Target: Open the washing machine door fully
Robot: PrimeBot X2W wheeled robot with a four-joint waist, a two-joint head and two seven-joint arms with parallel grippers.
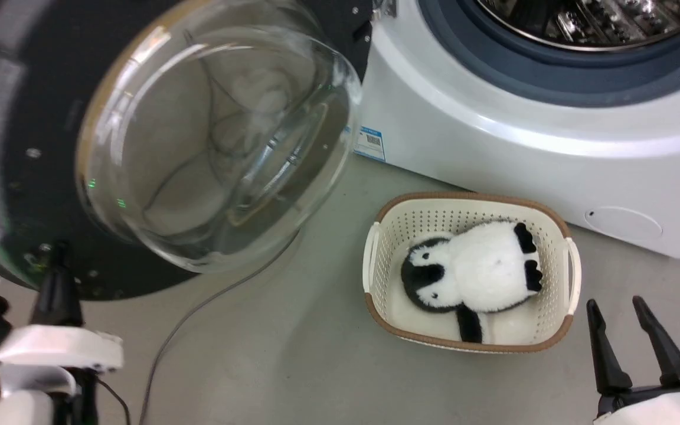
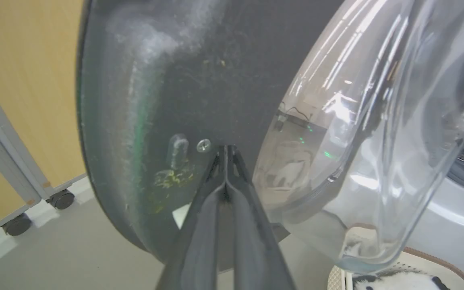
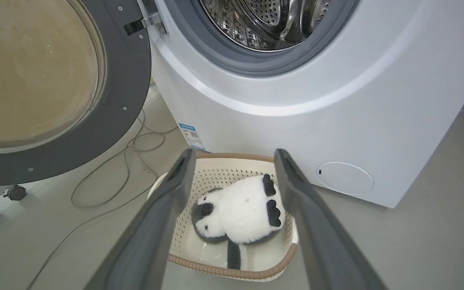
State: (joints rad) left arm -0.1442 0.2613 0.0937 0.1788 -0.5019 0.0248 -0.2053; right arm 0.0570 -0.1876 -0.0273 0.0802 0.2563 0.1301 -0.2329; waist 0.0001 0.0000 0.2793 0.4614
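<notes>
The washing machine door (image 1: 21, 177) stands wide open to the left of the white washing machine (image 1: 493, 141). It is hinged at the left edge of the opening, and its inner face and bulging glass bowl are turned toward the head camera. The left gripper (image 1: 56, 254) is closed with nothing between its fingers, and its tip is set against the door's black rim near the lower edge. Bare floor (image 1: 293, 354) and a grey cable (image 1: 183, 320) lie beneath the door. The right gripper (image 1: 615, 302) is held open and empty, just right of a basket (image 1: 370, 260) holding a penguin plush toy (image 1: 476, 274). The hinge (image 3: 143, 24) and steel drum (image 3: 264, 20) are shown in the right wrist view. A screw (image 2: 204, 146) beside the fingertips and casters (image 2: 61, 199) beyond the door are shown in the left wrist view.
</notes>
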